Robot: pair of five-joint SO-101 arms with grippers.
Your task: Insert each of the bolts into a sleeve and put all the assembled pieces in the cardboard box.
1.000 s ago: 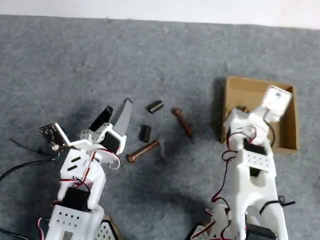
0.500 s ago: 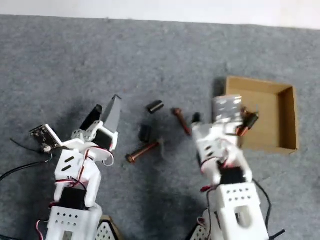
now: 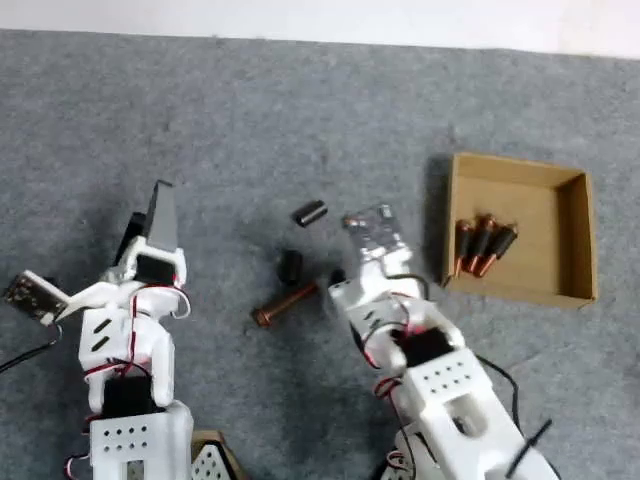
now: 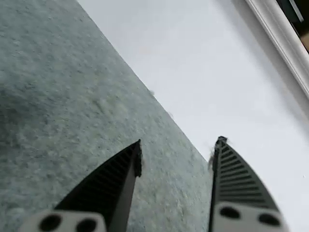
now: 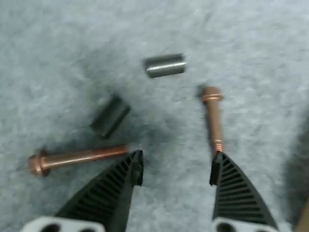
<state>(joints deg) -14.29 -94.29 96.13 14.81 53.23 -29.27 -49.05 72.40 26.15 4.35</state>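
Note:
Three assembled bolt-and-sleeve pieces (image 3: 481, 247) lie side by side in the cardboard box (image 3: 520, 180) at the right. On the grey mat lie two dark sleeves (image 3: 310, 212) (image 3: 290, 265) and two copper bolts (image 3: 285, 300). In the right wrist view my right gripper (image 5: 176, 162) hangs open just short of these parts. One bolt (image 5: 212, 116) ends at a fingertip and the other bolt (image 5: 77, 158) ends beside the opposite fingertip. The sleeves (image 5: 165, 65) (image 5: 110, 116) lie beyond. My left gripper (image 3: 148, 215) (image 4: 178, 150) is open and holds nothing, well left of the parts.
The right arm (image 3: 385, 300) stretches across the mat between the loose parts and the box. A white surface (image 3: 320, 18) borders the mat's far edge. Bare mat (image 3: 300, 110) lies beyond the parts.
The right arm swung left from over the box to the loose bolts, uncovering the three pieces in the box. The left gripper swung left, away from the parts.

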